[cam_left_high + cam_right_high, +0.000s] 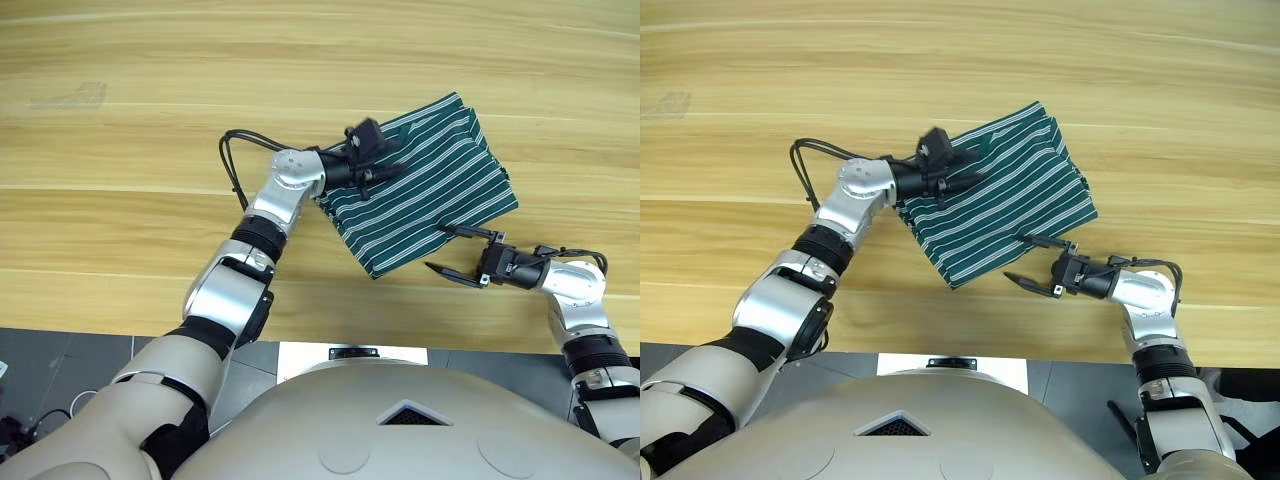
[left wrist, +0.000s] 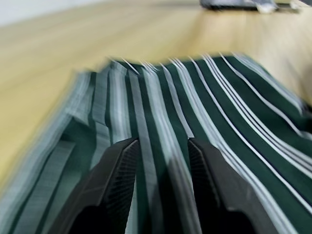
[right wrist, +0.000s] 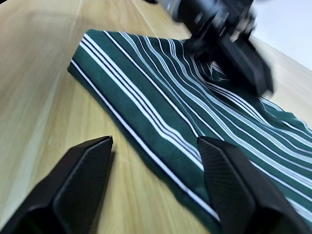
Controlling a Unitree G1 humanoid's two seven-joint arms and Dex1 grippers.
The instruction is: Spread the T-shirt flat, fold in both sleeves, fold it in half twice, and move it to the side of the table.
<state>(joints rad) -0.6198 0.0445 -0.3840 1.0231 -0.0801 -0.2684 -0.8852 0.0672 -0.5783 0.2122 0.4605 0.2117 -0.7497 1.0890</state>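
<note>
The T-shirt [image 1: 430, 180], dark green with white stripes, lies folded into a rough rectangle on the wooden table [image 1: 150, 150], right of the middle. My left gripper [image 1: 388, 168] is moving fast over the shirt's left part, open, with striped cloth [image 2: 161, 97] showing between its two black fingers [image 2: 117, 170]. At the shirt's near edge my right gripper [image 1: 450, 250] is low over the table and open. The shirt's near folded border [image 3: 161, 146] runs across the gap between its fingers [image 3: 83, 180]. The left gripper's black body [image 3: 229, 39] shows above the shirt in the right wrist view.
The table's front edge [image 1: 120, 325] runs close below both arms, with dark floor [image 1: 60, 360] beyond it. Bare wood stretches to the left and far side of the shirt. Black cables [image 1: 232, 160] loop out from my left wrist.
</note>
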